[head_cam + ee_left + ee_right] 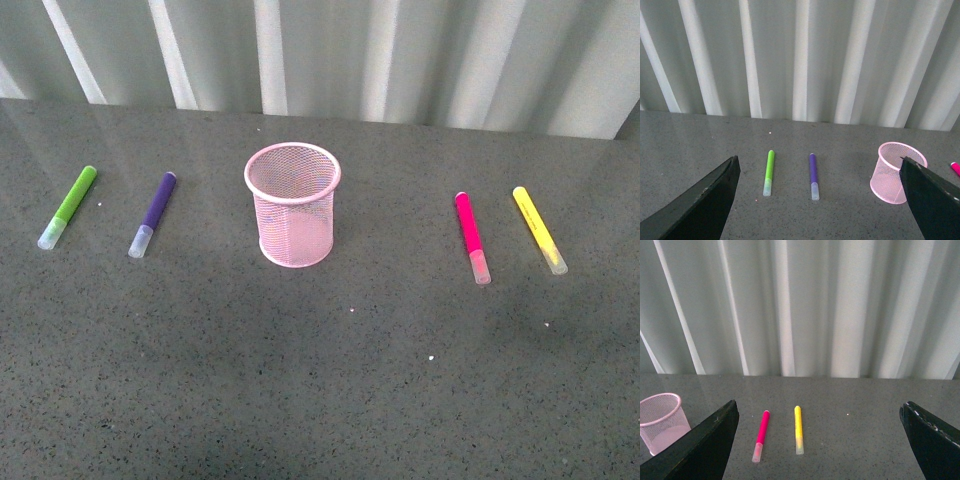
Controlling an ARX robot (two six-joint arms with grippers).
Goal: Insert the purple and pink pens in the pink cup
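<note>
The pink cup (292, 204) stands upright in the middle of the grey table, with nothing showing inside it. The purple pen (153, 214) lies flat to its left and the pink pen (472, 237) lies flat to its right. Neither arm shows in the front view. In the left wrist view my left gripper (820, 167) hangs open above the table, well back from the purple pen (813, 176) and the pink cup (897, 171). My right gripper (819, 410) is open too, back from the pink pen (760, 435), with the pink cup (660, 421) off to one side.
A lime green marker (68, 206) lies left of the purple pen. A yellow marker (539, 229) lies right of the pink pen. A pale corrugated wall (320, 55) closes off the far edge of the table.
</note>
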